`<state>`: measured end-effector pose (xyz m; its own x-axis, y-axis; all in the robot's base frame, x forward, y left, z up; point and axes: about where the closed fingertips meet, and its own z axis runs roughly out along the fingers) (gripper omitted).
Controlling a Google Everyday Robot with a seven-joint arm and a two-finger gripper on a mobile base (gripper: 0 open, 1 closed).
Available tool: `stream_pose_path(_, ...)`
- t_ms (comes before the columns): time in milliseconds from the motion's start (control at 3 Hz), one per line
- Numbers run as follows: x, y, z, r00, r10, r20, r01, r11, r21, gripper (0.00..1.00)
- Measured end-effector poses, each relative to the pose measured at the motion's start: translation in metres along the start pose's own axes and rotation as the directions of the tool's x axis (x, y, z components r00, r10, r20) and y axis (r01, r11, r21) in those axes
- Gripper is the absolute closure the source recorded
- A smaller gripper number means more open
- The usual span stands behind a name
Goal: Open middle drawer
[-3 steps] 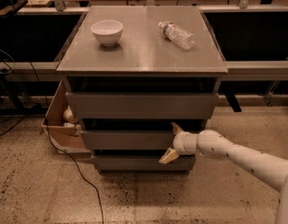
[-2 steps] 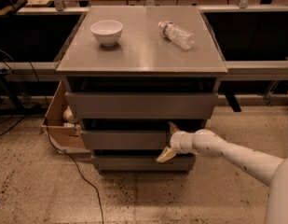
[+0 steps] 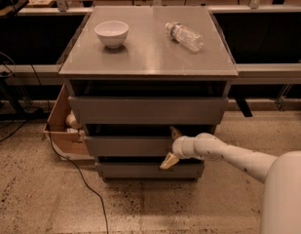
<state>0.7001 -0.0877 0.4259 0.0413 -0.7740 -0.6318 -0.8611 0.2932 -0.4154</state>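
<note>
The grey cabinet has three flat drawer fronts. The middle drawer [image 3: 125, 146] is a shallow grey front between the taller top drawer [image 3: 145, 110] and the bottom drawer [image 3: 140, 170]. My gripper [image 3: 171, 146] is at the right part of the middle drawer's front, on a white arm [image 3: 228, 155] coming in from the right. It is open. One tan finger [image 3: 176, 132] is at the front's top edge and the other at its bottom edge. The middle drawer looks closed or nearly so.
A white bowl [image 3: 111, 33] and a plastic water bottle [image 3: 184, 36] lying on its side are on the cabinet top [image 3: 149, 57]. A cardboard box [image 3: 62, 130] sits on the floor at the cabinet's left. A black cable [image 3: 77, 177] runs across the floor.
My gripper has shifted slightly left along the middle drawer's front. The drawers have not visibly moved.
</note>
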Motion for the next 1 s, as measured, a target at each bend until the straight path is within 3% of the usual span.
stream_pose_path(1000, 0.001, 0.045, -0.022, 0.995, -0.077, -0.058, 0.071, 0.9928, -0.097, 0.69)
